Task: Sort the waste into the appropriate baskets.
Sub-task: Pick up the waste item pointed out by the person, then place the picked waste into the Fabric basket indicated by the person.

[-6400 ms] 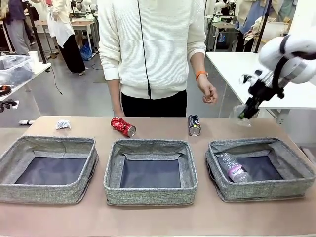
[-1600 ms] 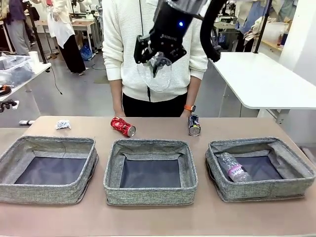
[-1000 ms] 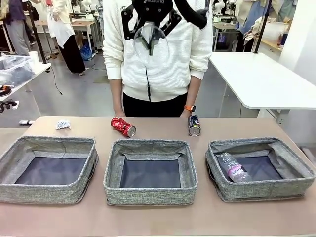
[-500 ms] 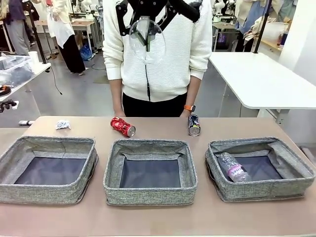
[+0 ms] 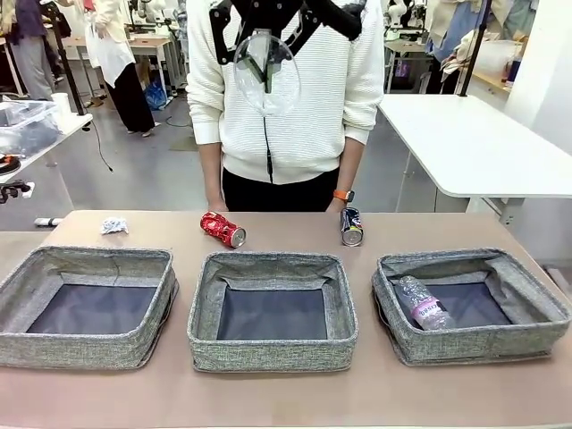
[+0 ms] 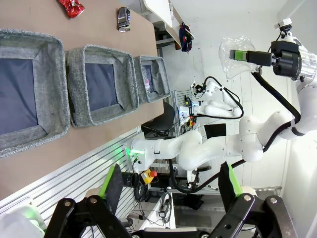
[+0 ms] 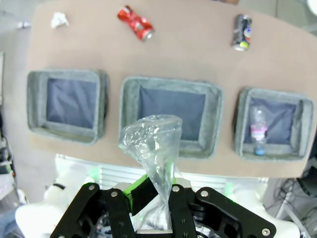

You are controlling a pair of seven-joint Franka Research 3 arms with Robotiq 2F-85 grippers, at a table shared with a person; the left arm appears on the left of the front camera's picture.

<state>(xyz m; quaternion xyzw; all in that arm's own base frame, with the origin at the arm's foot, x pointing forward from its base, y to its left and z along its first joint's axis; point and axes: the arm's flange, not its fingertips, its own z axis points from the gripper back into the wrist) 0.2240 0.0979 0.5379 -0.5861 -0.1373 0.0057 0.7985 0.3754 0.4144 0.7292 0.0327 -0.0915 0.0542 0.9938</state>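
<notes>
On the table (image 5: 286, 398) the left basket (image 5: 85, 350), the middle basket (image 5: 273, 353) and the right basket (image 5: 474, 344) stand in a row. High above them the right gripper (image 5: 265, 36) is clamped on a crumpled clear plastic bag (image 5: 266, 80), while the left gripper (image 6: 169, 173) stands wide with nothing between its fingers. A purple-labelled bottle (image 5: 422, 304) lies in the right basket; beyond the baskets — on the bare tabletop — lie a red can (image 5: 222, 229), a dark can (image 5: 351, 226) and, far left, a small paper wad (image 5: 113, 224).
</notes>
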